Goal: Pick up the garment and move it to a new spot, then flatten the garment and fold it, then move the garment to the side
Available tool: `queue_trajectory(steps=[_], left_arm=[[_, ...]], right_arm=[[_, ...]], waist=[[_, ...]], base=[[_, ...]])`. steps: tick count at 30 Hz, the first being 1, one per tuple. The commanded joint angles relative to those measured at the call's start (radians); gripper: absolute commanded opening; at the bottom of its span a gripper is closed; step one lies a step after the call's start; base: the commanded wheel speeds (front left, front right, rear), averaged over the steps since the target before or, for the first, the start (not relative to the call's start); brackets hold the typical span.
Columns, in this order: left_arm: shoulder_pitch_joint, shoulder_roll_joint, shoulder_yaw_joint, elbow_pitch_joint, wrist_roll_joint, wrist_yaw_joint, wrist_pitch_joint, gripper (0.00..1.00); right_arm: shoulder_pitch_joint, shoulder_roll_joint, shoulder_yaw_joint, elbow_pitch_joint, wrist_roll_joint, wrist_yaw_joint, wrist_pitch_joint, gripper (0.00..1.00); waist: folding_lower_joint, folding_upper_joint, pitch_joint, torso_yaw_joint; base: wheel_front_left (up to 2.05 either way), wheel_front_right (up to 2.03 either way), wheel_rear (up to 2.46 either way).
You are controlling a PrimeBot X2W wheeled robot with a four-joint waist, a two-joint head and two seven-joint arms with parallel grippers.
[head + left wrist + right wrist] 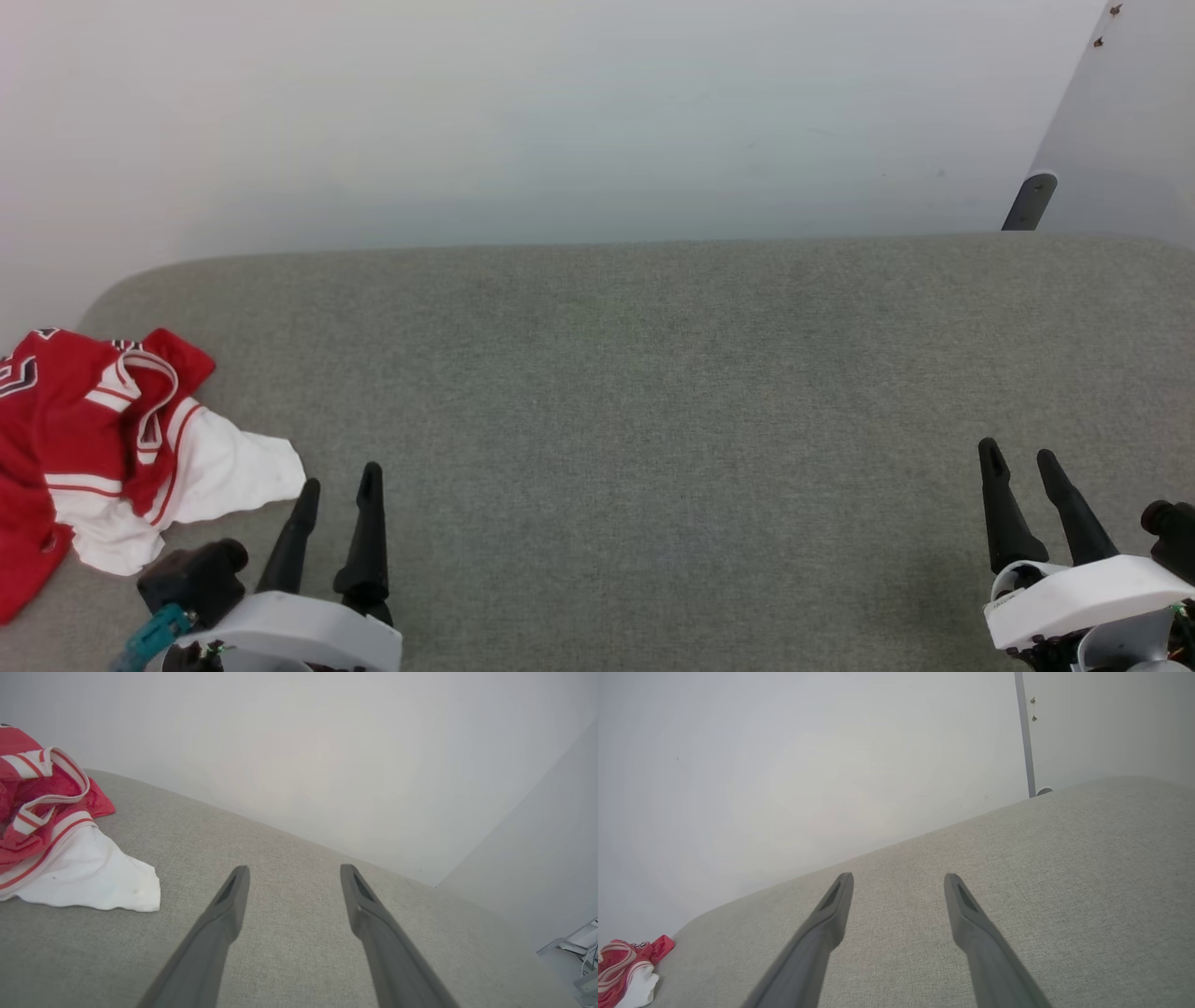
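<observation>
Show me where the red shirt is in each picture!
Head view: red shirt crumpled at the left edge, just left of the left pincer.
Left wrist view: red shirt against the left edge, white sleeve nearest the middle.
Right wrist view: red shirt small in the bottom-left corner.
Shared landmark: the grey cushion it lies on, meeting the white wall behind.

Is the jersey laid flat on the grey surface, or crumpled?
Crumpled. The garment lies heaped far left on the grey surface, red cloth folded over itself, striped trim twisted, one white sleeve sticking out.
</observation>
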Motion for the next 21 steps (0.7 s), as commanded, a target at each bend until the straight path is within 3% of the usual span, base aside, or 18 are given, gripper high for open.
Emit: queue_trajectory(steps=[1, 21], left_arm=[[0.002, 0.004, 0.003, -0.017, 0.035, 0.0, -0.01, 1.0], [0.033, 0.01, 0.023, -0.053, 0.217, -0.012, -0.055, 1.0]], right_arm=[[-0.013, -0.008, -0.001, -0.014, -0.032, 0.0, -0.01, 1.0], [0.006, -0.025, 0.0, -0.042, -0.192, 0.001, -0.036, 1.0]], waist=[[0.0, 0.0, -0.002, 0.0], [0.0, 0.0, -0.016, 0.005]], base=[[0.0, 0.0, 0.0], [0.0, 0.0, 0.0]])
